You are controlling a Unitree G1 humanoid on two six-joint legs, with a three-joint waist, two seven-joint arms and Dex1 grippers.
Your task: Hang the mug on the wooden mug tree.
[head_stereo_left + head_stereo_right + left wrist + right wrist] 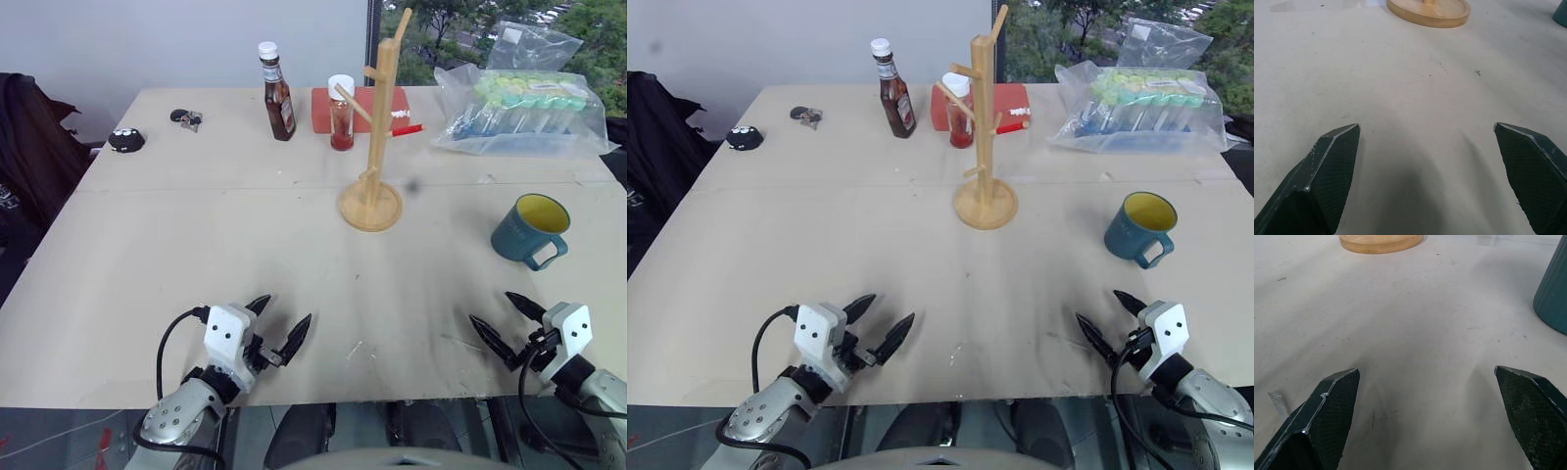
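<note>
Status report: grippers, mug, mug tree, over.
Left gripper and right gripper open, empty. Mug upright on table, right of wooden mug tree. Nothing in between.

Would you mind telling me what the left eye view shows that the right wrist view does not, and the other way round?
Left eye view alone: the wooden mug tree's post and pegs, the brown sauce bottle, the bag of tubes, the open left gripper, and the mug's yellow inside and handle.

Right wrist view alone: a close look at the textured inner faces of the right gripper's open fingers.

Both: the table, the tree's round base, the teal mug standing on the table, and the empty right gripper.
</note>
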